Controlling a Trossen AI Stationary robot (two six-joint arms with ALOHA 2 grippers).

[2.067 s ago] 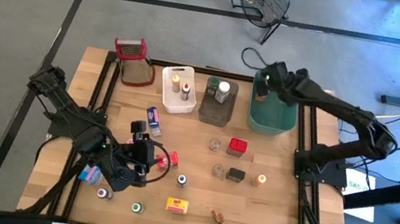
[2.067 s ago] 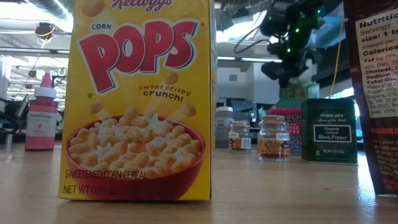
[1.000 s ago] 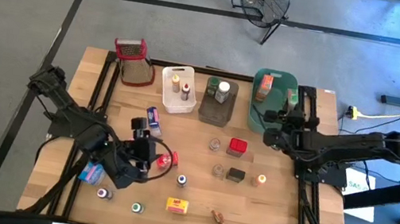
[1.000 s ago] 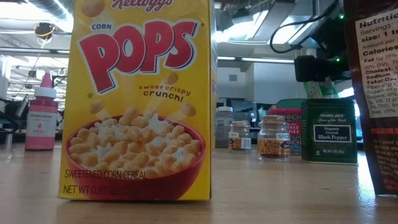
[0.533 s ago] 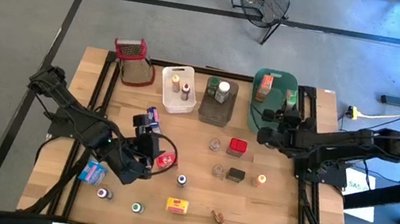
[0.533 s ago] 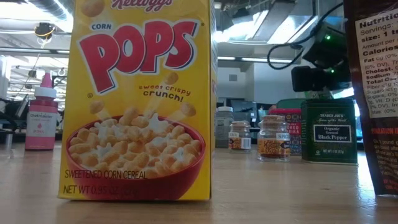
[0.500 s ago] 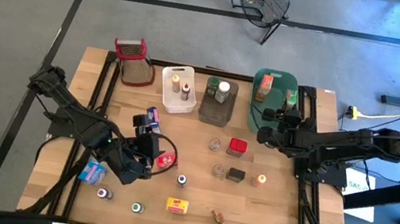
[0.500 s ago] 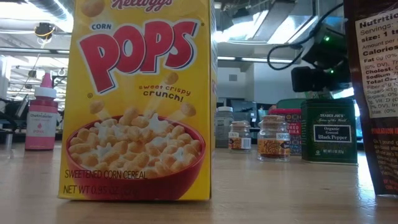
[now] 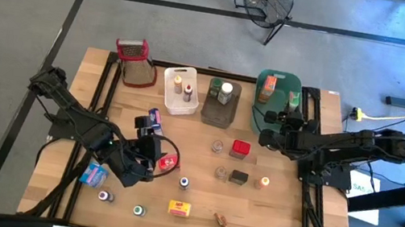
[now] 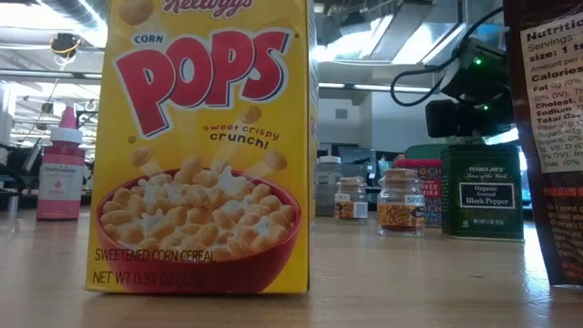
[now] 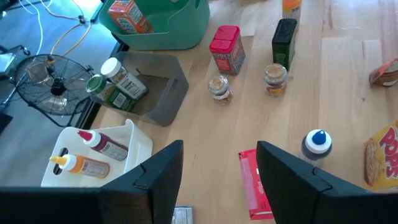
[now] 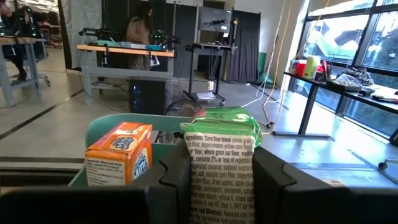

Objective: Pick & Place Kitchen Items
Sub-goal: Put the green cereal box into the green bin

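My left gripper (image 9: 157, 154) (image 11: 217, 168) hovers open over the table's middle-left. A flat red box (image 9: 169, 161) (image 11: 252, 186) lies on the wood just below its gap. My right gripper (image 9: 282, 124) (image 10: 465, 100) is closed on a green bag and raised by the near side of the green tub (image 9: 275, 109) (image 12: 99, 124). In that tub stands an orange box (image 9: 269, 87) (image 12: 118, 162). In the right wrist view the bag shows between the fingers. A red tin (image 9: 240, 148), a black tin (image 9: 238, 176) and small jars stand mid-table.
A white tub (image 9: 180, 90) holds two bottles and a grey tub (image 9: 221, 102) holds jars. A mesh grater (image 9: 135, 62) stands at the far left. A blue box (image 9: 157, 117), a blue-capped bottle (image 9: 184, 182), a yellow cereal box (image 9: 180, 207) and small bottles dot the near half. People stand in the room behind.
My right gripper has moved toward the table's near edge, to the green tub's near side, holding the green bag. My left gripper has shifted slightly toward the far edge, beside the blue box. No other item has moved.
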